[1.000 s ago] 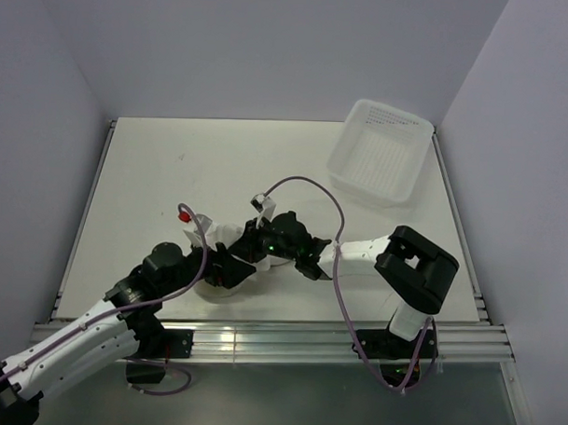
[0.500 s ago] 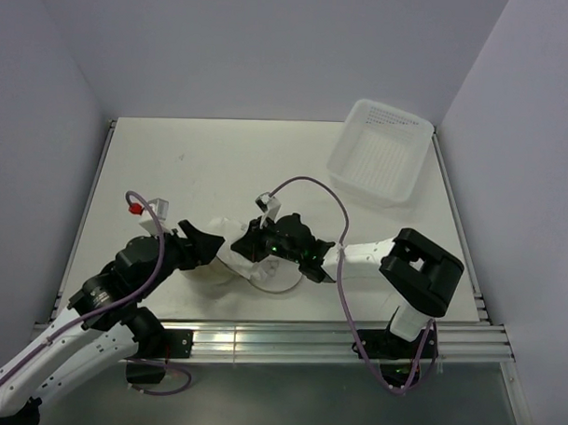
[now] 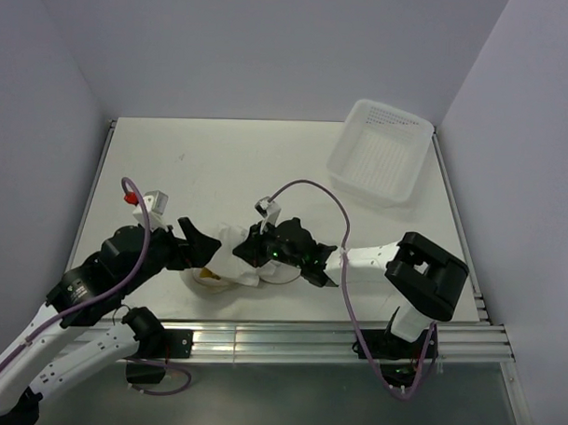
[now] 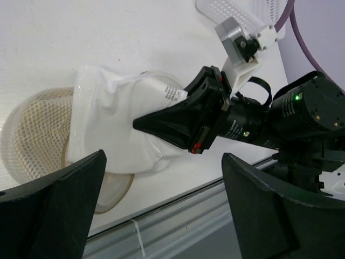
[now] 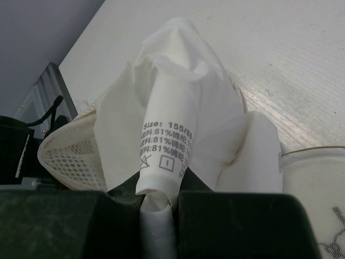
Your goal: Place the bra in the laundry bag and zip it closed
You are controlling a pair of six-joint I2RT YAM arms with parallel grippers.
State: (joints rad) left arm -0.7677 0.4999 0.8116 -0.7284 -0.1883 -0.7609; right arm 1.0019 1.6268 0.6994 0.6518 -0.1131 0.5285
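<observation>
The right fingers (image 5: 226, 226) pinch the bra (image 5: 178, 108) tight. The left fingers (image 4: 54, 210) are spread wide, holding nothing. I think the bra needs to go into the laundry bag (image 5: 315, 178) next.

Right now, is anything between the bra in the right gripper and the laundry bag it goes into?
Nothing visible. The right gripper pinches the bra by its label, and the fabric drapes onto the laundry bag. The open left gripper sits off to one side. The bag's opening is partly visible.
</observation>
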